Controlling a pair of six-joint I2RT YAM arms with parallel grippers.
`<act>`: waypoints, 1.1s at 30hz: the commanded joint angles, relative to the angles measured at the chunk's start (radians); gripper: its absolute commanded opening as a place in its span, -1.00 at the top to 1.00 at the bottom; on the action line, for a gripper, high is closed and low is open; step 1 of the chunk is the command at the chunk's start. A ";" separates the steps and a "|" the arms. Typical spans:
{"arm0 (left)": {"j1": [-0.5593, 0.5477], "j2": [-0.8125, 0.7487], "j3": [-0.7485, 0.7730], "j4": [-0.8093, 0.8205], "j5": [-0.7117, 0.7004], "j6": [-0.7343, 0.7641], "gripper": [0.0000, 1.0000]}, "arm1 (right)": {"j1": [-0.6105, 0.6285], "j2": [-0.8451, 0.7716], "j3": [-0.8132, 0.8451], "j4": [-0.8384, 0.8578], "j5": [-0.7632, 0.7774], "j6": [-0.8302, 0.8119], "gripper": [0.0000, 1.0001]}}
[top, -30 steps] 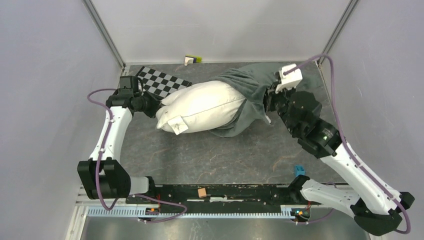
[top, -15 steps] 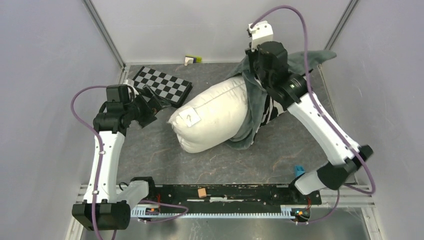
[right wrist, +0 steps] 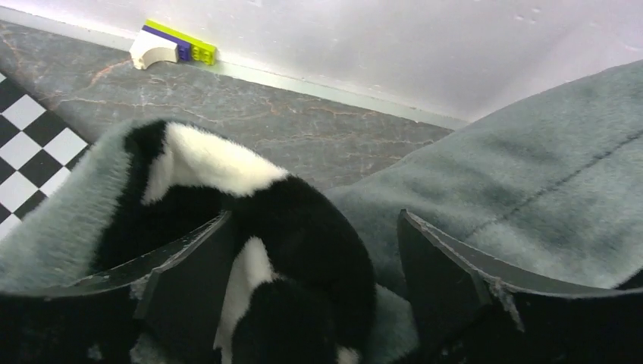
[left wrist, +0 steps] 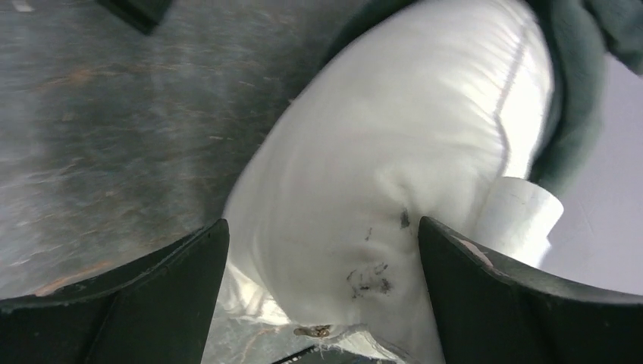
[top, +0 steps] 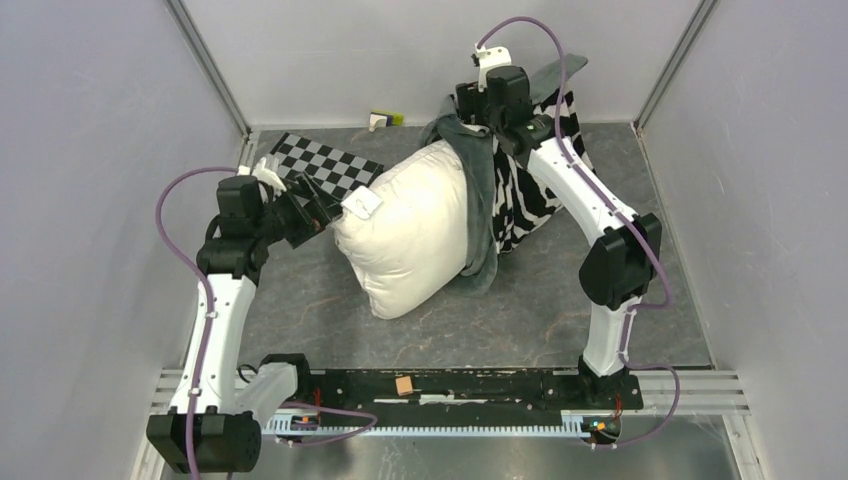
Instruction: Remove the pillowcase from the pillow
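Observation:
The white pillow (top: 410, 235) lies mid-table, its right end still inside the pillowcase (top: 525, 190). The case shows zebra stripes outside and a grey lining (top: 480, 210) folded back over the pillow. My left gripper (top: 318, 205) is open, its fingers wide on either side of the pillow's left corner (left wrist: 364, 227), near the white tag (left wrist: 523, 216). My right gripper (top: 458, 108) is raised at the back wall. In the right wrist view its fingers (right wrist: 189, 265) stand apart, and a zebra fold of the pillowcase (right wrist: 303, 250) rests between them against the left one.
A flat checkerboard (top: 325, 165) lies at the back left, behind my left gripper. Small toy blocks (top: 385, 118) sit against the far wall. Walls close in on three sides. A blue piece (top: 598, 342) and an orange block (top: 404, 384) sit by the front rail.
The left gripper let go of the pillow corner and opened. The right arm swung the pillowcase up toward the far wall, then opened its jaws. The pillow turned more upright.

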 commanded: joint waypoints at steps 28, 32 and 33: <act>-0.014 -0.026 -0.349 0.257 -0.047 -0.245 -1.00 | 0.115 -0.609 -0.873 0.287 -0.463 -0.050 -0.96; -0.014 0.033 -0.388 0.324 -0.024 -0.279 -1.00 | 0.208 -0.513 -0.816 0.280 -0.373 -0.061 -0.96; -0.029 0.047 -0.397 0.350 -0.017 -0.293 -1.00 | 0.219 -0.484 -0.792 0.278 -0.357 -0.060 -0.96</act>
